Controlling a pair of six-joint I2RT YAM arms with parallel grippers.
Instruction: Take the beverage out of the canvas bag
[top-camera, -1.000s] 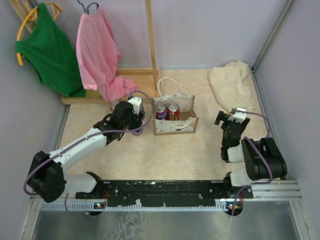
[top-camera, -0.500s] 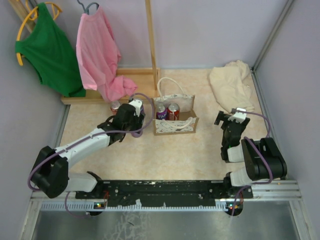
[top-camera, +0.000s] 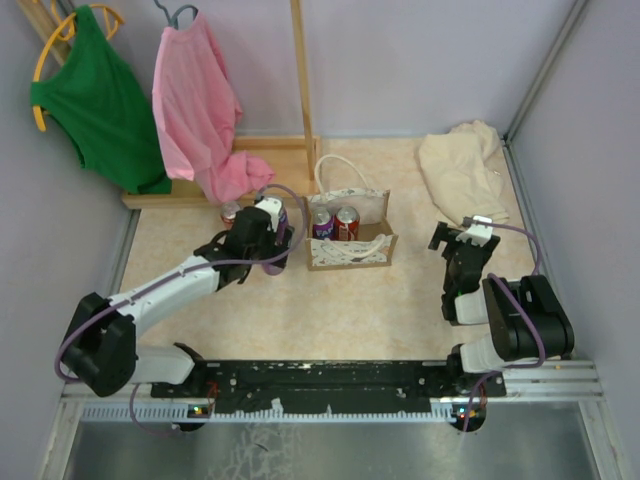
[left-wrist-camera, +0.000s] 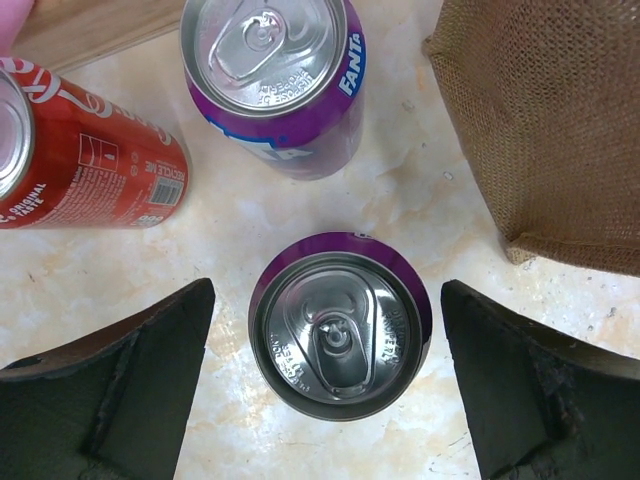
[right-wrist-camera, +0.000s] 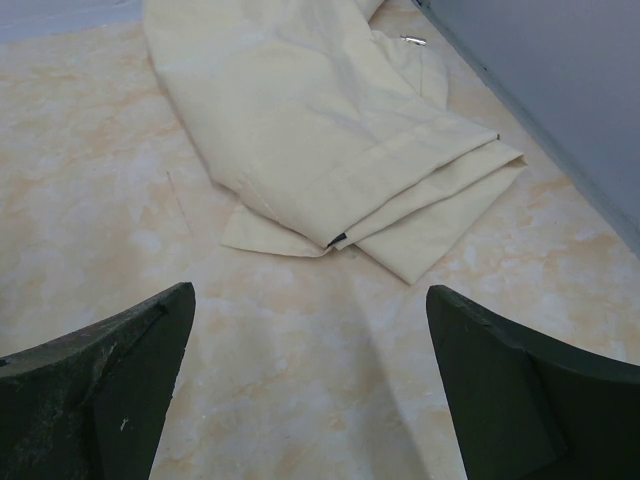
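Seeing left gripper (left-wrist-camera: 325, 345) gaping wide around an upright purple can (left-wrist-camera: 338, 335), no contact, on the table (left-wrist-camera: 240, 225) just beside the canvas bag (left-wrist-camera: 560, 130). Two more cans (top-camera: 335, 222) inside that bag. Right gripper (right-wrist-camera: 310, 380) spread apart too, near cream cloth (right-wrist-camera: 300, 130).

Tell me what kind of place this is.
Likely a staged robot test booth, not a home: plain walls box in a small table, two arms sit on a rail, and a pink shirt hangs on a wooden rack.

A robotics test cell is suggested by plain lilac partition walls (top-camera: 420, 60), a marbled tabletop (top-camera: 330, 310), a black mounting rail (top-camera: 330, 378) and a hung pink garment (top-camera: 195, 100).
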